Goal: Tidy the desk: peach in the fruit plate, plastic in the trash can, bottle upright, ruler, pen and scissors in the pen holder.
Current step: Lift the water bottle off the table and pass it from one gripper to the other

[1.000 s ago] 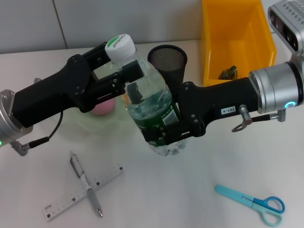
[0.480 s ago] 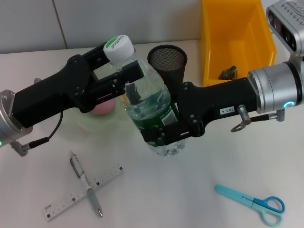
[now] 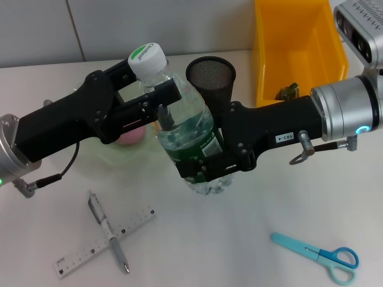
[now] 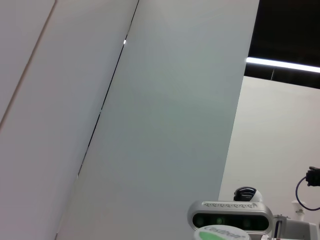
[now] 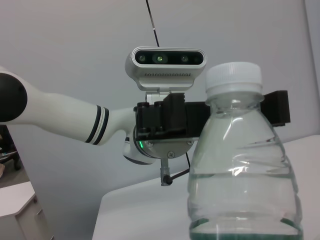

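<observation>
The bottle [image 3: 185, 122] is held nearly upright above the middle of the desk [image 3: 239, 239], white cap [image 4: 222, 235] up and leaning slightly left. My left gripper [image 3: 157, 98] is shut on its shoulder just under the cap. One of its black fingers [image 5: 276, 106] shows beside the bottle [image 5: 245, 165] in the right wrist view. My right gripper [image 3: 206, 170] is shut on the green-labelled lower body. The peach [image 3: 130, 136] lies in the fruit plate [image 3: 114, 156], partly hidden by my left arm. The pen [image 3: 109, 234] lies across the ruler [image 3: 84, 251] at front left. The scissors [image 3: 317, 257] lie at front right.
The pen holder [image 3: 210, 78] stands just behind the bottle. The trash can [image 3: 299, 48] is at the back right with a crumpled piece [image 3: 288, 91] inside. Both arms cross the middle of the desk.
The bottle's cap has shifted slightly to the left. Both grippers kept their hold and hardly moved.
</observation>
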### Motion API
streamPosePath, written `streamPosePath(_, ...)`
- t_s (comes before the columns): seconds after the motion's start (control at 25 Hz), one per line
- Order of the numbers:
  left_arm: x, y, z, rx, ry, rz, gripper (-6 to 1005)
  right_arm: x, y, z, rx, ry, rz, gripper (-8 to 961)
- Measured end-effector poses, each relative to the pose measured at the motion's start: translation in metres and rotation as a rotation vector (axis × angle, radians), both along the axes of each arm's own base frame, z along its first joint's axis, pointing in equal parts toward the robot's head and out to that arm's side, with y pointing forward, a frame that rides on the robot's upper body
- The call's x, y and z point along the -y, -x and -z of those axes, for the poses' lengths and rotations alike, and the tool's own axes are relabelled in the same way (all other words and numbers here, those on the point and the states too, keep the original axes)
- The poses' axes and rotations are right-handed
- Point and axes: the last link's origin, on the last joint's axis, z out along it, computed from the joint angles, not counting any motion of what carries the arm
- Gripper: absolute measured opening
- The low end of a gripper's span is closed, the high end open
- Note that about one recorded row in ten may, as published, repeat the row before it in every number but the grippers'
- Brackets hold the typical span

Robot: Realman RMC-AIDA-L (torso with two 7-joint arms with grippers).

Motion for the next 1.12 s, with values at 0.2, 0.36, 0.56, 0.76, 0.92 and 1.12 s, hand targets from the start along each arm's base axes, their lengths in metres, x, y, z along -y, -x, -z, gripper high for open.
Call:
streamPosePath(0.2,0.0002,-0.0001,0.0003,-0.001,0.002,0.001,736,-0.0004,0.0008,0.0000,0.001,0.000,-0.003,774)
streamPosePath(0.36,0.0001,-0.0001,0.0001,-0.002,0.002,0.003,736,-0.0005,0.0010,0.0001,0.001,0.000,-0.003,774)
streamPosePath(0.56,-0.0001,0.0002,-0.0006,-0.002,0.002,0.002,736,-0.0006,0.0008,0.0002,0.002,0.000,-0.003,774)
streamPosePath(0.76,-0.0006,0.0003,-0.0013,0.000,0.002,-0.002,736,-0.0006,0.0007,0.0002,0.003,0.000,-0.003,774)
streamPosePath(0.92,-0.0012,0.0007,-0.0025,0.001,0.002,-0.005,736,-0.0008,0.0005,-0.0001,0.005,-0.001,-0.003,773)
streamPosePath(1.12,-0.0013,0.0007,-0.0027,0.002,0.002,-0.006,697,-0.0006,-0.0001,-0.0002,0.006,-0.001,-0.002,773)
